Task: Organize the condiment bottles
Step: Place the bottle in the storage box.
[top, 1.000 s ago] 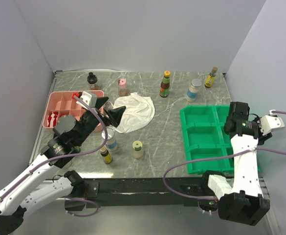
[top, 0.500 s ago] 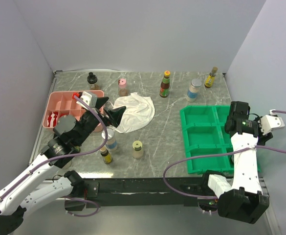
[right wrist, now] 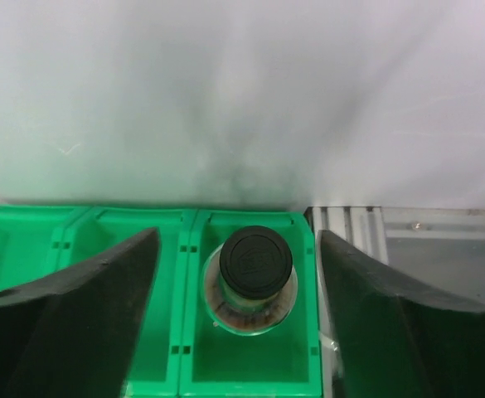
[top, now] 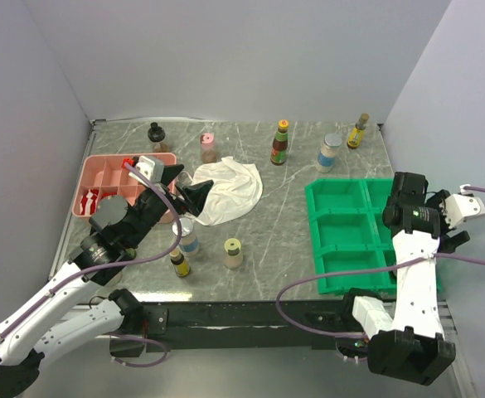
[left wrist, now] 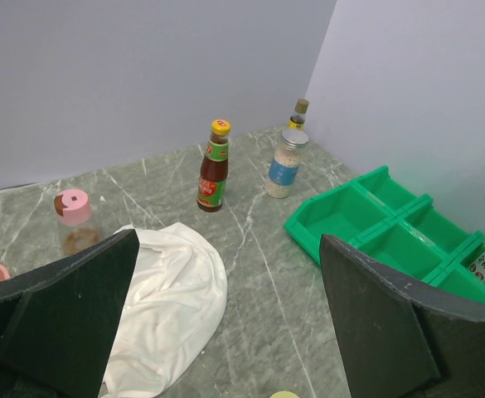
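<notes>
Reading any print is not possible: the labels are too small, and the mark moulded on the lid of the black-capped jar (right wrist: 255, 274) is unclear. Colours only: a red-labelled bottle (top: 280, 143) with a yellow cap, a blue-labelled jar (top: 329, 152) with a silver cap, and a blue-labelled bottle (top: 187, 237) by the left arm.

The desk (top: 283, 215) is grey-green marble pattern with white veins. Plain pale lilac walls stand on three sides.

Counts: eight condiment bottles stand on the desk.
- Five sit in a row at 12 o'clock: a dark bottle (top: 156, 135), a pink-capped jar (top: 208, 148), the red-labelled bottle, the blue-labelled jar, and an amber bottle (top: 358, 131) towards 1 o'clock.
- Three sit at 7 o'clock: the blue-labelled bottle, a small yellow-capped bottle (top: 179, 263) and a pale jar (top: 233, 253).

A ninth, the black-capped jar, stands upright in the end compartment of the green tray (top: 312, 207), beside a metal rail.

There is one green tray at 3 o'clock. One pink tray (top: 113, 157) at 9 o'clock holds red bits too small to tell. One white cloth (top: 225, 189) lies crumpled at centre.

The left gripper (top: 186, 184) has its jaws spread wide, gripping nothing, at the cloth's 9 o'clock edge. The right gripper (right wrist: 234, 240) has its jaws spread wide above the black-capped jar, not touching it.
</notes>
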Robot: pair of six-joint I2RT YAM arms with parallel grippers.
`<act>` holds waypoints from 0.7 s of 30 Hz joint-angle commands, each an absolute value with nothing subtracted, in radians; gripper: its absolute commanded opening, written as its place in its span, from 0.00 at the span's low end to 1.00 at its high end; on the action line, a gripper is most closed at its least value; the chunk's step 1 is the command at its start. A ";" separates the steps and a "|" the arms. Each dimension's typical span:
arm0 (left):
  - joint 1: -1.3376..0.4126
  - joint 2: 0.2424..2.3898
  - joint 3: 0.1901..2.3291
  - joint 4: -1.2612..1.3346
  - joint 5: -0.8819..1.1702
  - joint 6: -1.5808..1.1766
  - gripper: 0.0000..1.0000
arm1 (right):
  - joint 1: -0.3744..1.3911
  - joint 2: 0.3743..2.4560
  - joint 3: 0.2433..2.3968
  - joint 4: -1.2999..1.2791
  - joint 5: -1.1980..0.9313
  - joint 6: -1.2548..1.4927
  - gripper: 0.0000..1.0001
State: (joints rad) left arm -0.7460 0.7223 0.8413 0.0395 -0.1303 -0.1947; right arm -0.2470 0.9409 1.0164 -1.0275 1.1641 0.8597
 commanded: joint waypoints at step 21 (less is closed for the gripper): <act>-0.752 0.709 0.844 0.061 -0.149 -0.166 0.97 | -0.224 0.749 1.189 -0.698 -0.037 0.384 0.98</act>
